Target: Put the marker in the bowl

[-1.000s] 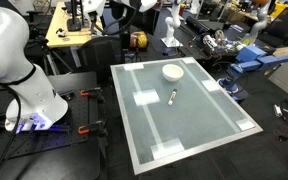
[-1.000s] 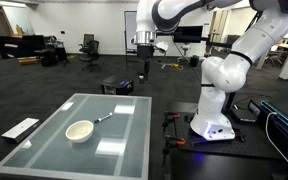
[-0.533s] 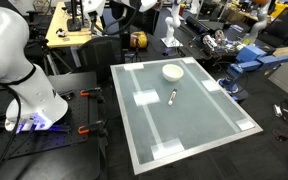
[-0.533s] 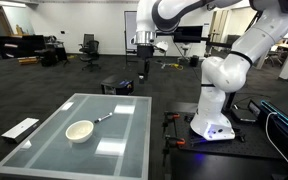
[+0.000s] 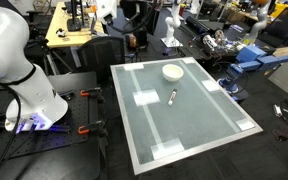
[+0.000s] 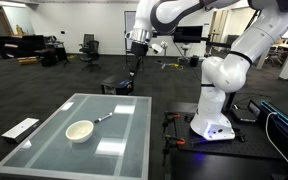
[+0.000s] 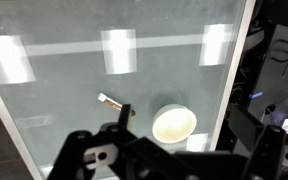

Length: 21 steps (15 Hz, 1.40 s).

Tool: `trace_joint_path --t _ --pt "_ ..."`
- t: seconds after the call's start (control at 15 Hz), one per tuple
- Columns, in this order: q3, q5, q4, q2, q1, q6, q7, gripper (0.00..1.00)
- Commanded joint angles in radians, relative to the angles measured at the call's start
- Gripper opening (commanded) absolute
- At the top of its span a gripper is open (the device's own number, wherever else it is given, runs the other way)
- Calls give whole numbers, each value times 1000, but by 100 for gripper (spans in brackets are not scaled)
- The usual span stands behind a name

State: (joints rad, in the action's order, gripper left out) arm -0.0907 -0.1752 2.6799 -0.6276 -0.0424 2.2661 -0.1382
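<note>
The marker (image 5: 172, 96) is a thin dark stick with a lighter end, lying flat on the glass table (image 5: 189, 135) a short way from the bowl (image 5: 172, 71). The bowl is small, round and cream, and it is empty. Both also show in an exterior view, the marker (image 6: 103, 118) beside the bowl (image 6: 80, 130). My gripper (image 6: 136, 70) hangs high in the air, above the table, near its edge. In the wrist view the gripper (image 7: 184, 118) is open and empty, its dark fingers (image 7: 124, 112) framing the bowl (image 7: 174, 126) far below, with the marker (image 7: 111, 101) to the left of it.
The white robot base (image 6: 214, 110) stands beside the table, with red clamps (image 5: 84, 130) on the black plate under it. A flat white object (image 6: 21, 128) lies next to the table. Cluttered benches and other robots (image 5: 239, 50) stand behind. White patches mark the table's corners (image 5: 132, 70).
The arm has swung a little, carrying the open gripper sideways, still high above the table. The marker and bowl have not moved.
</note>
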Motion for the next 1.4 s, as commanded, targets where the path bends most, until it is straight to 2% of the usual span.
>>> trace_joint_path --t 0.0,0.27,0.53,0.8,1.13,1.2,1.33 --pt "-5 82 -23 97 10 121 -99 100" --pt "-26 175 -49 221 -6 221 -230 100" --pt "-54 155 -87 351 -46 293 -391 100" --pt "-50 137 -131 475 -55 322 -518 100" --pt "-8 162 -182 615 -22 357 -602 100" --pt "0 154 -145 554 -13 329 -566 100" --pt "10 155 -152 580 -6 331 -566 100"
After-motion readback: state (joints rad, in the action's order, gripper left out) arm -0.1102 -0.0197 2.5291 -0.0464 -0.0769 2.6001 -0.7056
